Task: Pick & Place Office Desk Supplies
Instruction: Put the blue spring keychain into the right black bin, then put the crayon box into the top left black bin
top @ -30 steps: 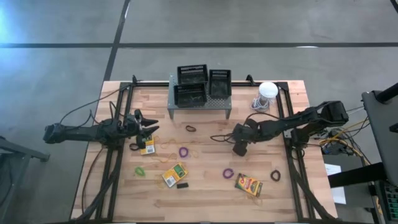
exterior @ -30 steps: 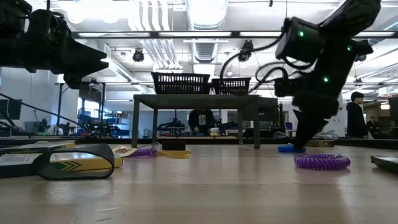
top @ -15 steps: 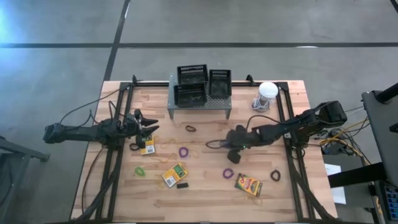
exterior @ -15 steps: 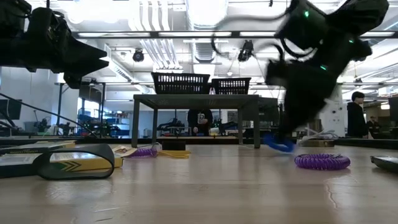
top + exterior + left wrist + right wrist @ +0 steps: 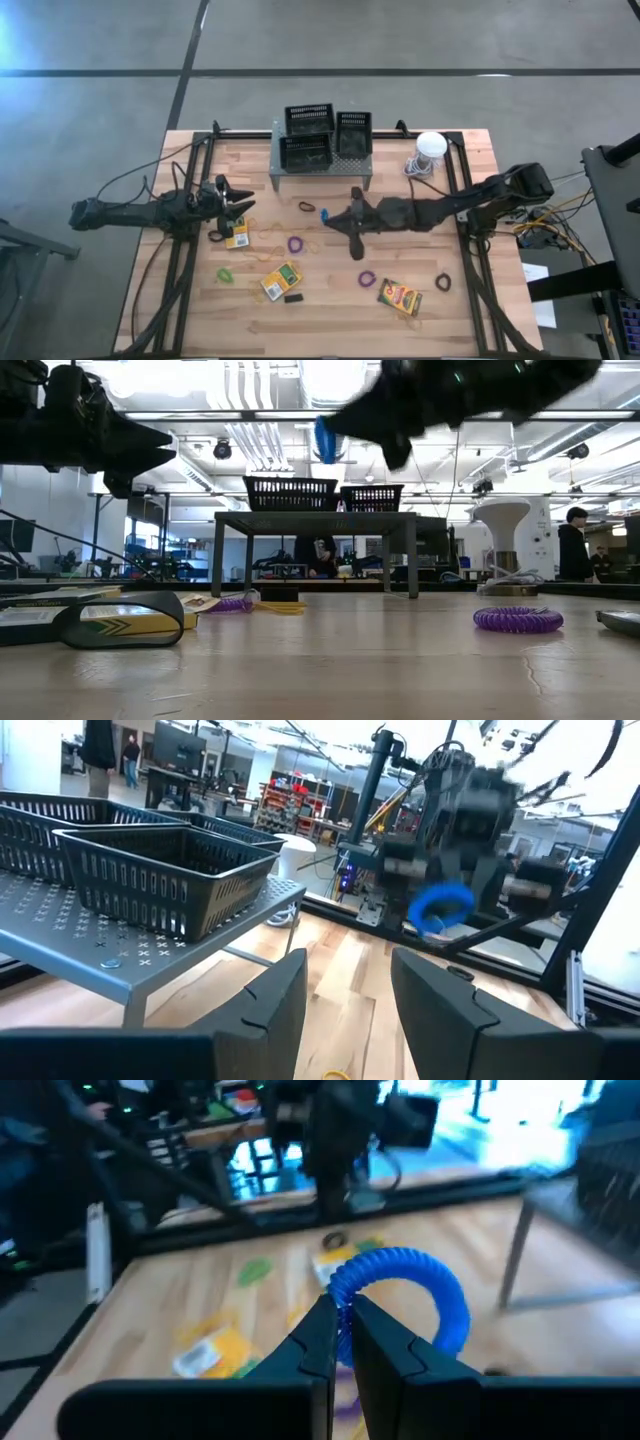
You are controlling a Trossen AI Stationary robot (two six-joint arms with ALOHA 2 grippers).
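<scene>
Carrying: right gripper [image 5: 330,215] pinches blue band [image 5: 324,213], lifted near shelf [image 5: 352,165]
Left gripper [image 5: 243,206]: fingers apart, idle at left
Left: boxes [image 5: 281,280], bands [image 5: 367,278] on table
Baskets [image 5: 308,152]: contents unclear

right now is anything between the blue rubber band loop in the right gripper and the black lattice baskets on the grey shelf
Nothing visible does. The right gripper holds the blue rubber-band loop lifted above the wooden table, just in front of the grey perforated metal shelf. The black lattice baskets sit open-topped, with only bare air between. The left gripper waits far aside.
</scene>
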